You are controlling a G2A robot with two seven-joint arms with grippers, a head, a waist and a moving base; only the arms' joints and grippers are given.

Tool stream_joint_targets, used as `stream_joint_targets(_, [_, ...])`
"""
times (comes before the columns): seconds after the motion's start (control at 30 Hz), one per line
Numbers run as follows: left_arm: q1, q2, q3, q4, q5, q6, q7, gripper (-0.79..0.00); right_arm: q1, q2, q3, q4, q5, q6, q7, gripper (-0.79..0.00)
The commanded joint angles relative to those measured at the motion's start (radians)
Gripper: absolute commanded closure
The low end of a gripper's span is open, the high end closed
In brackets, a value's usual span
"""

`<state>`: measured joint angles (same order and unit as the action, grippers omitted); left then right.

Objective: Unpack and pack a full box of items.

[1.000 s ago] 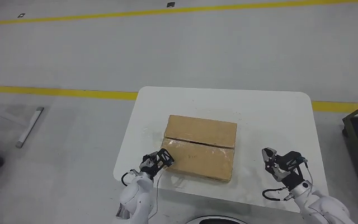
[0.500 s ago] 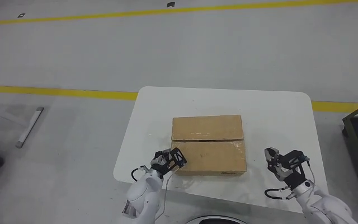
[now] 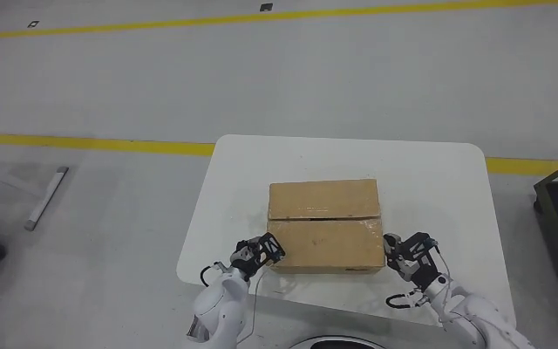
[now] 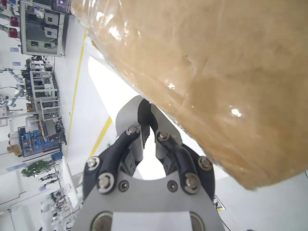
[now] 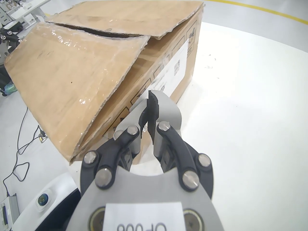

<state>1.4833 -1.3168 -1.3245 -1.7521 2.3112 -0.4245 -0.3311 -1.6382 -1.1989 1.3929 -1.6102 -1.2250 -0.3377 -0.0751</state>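
A brown cardboard box [image 3: 324, 222] with worn, tape-covered top flaps sits in the middle of the white table [image 3: 436, 174]. Its flaps [image 5: 79, 68] lie down but gape slightly along the centre seam. My left gripper [image 3: 266, 251] is shut, pressed against the box's near left corner; its wrist view shows the box side [image 4: 204, 61] right above the closed fingers [image 4: 145, 118]. My right gripper [image 3: 397, 253] is shut with nothing held, right beside the box's near right corner [image 5: 154, 106].
A white label [image 5: 179, 69] covers part of the box's right end. The table's far half and right side are bare. Yellow floor lines [image 3: 105, 144] run behind the table, and a dark object [image 3: 547, 205] stands at the far right edge.
The box was turned square to the table by the left gripper, then stayed put. The right gripper moved left to the box's near right corner and stayed shut.
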Motion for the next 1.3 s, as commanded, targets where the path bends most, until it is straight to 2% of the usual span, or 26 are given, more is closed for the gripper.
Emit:
stream_joint_targets(0.0, [0.002,0.001,-0.001,-0.002,-0.007,-0.005,-0.003,0.0,-0.005,0.0,0.0,0.001,0.004,-0.004,-0.003,0.0])
stream_joint_targets(0.67, [-0.014,0.006,0.043,-0.007,-0.016,-0.041,0.03,0.0,-0.047,0.007,0.005,-0.013,0.001,-0.038,-0.015,0.0])
stream_joint_targets(1.27, [-0.063,0.008,0.163,-0.015,0.055,-0.081,0.098,0.0,-0.242,0.026,0.126,-0.108,0.02,-0.041,-0.094,0.0])
